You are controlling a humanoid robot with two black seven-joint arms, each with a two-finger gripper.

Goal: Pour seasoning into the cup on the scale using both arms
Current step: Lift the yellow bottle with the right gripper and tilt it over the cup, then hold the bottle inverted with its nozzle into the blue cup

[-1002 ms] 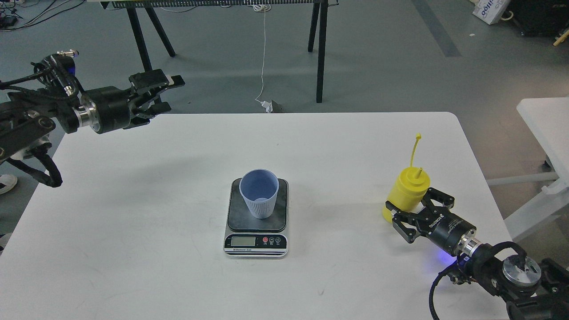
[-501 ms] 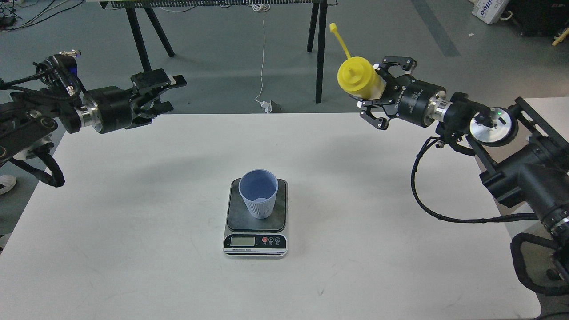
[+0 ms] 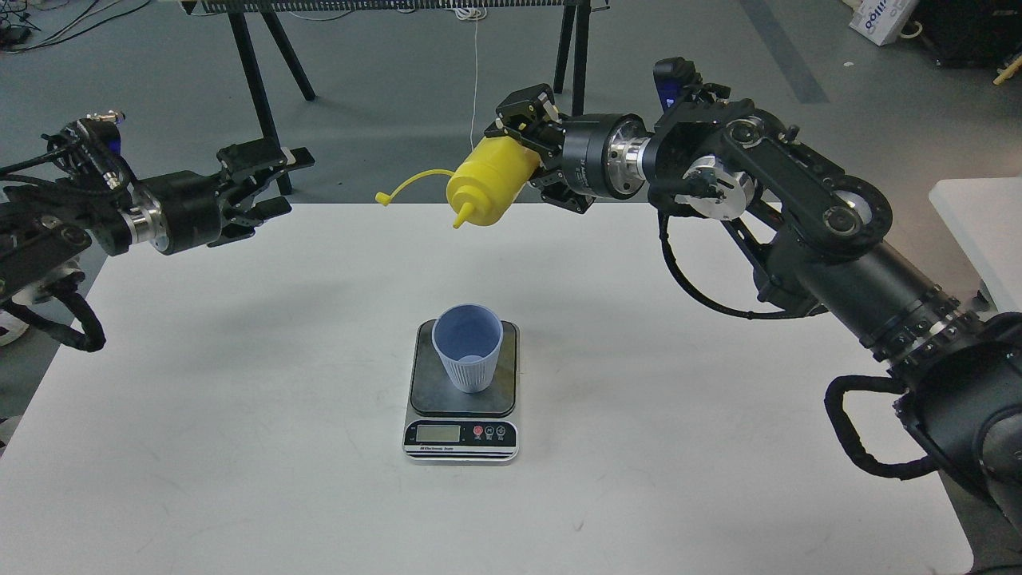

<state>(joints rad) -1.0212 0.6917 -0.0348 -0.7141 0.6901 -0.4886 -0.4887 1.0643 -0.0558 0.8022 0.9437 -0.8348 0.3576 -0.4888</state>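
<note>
The right claw (image 3: 533, 152), gripping the yellow cylindrical plastic squeeze bottle (image 3: 489, 188), has swung from two o'clock to twelve, nozzle tipped down above the pale blue ribbed plastic cup (image 3: 467, 358); pouring looks imminent. The left claw (image 3: 259, 185) hangs open at ten o'clock.

A robotics lab is showing here: a plain white rectangular tabletop (image 3: 239, 399) is standing on grey flooring (image 3: 399, 96), with black trestle legs (image 3: 255, 80) and loose cables (image 3: 475, 104) lying beyond its far edge.
</note>
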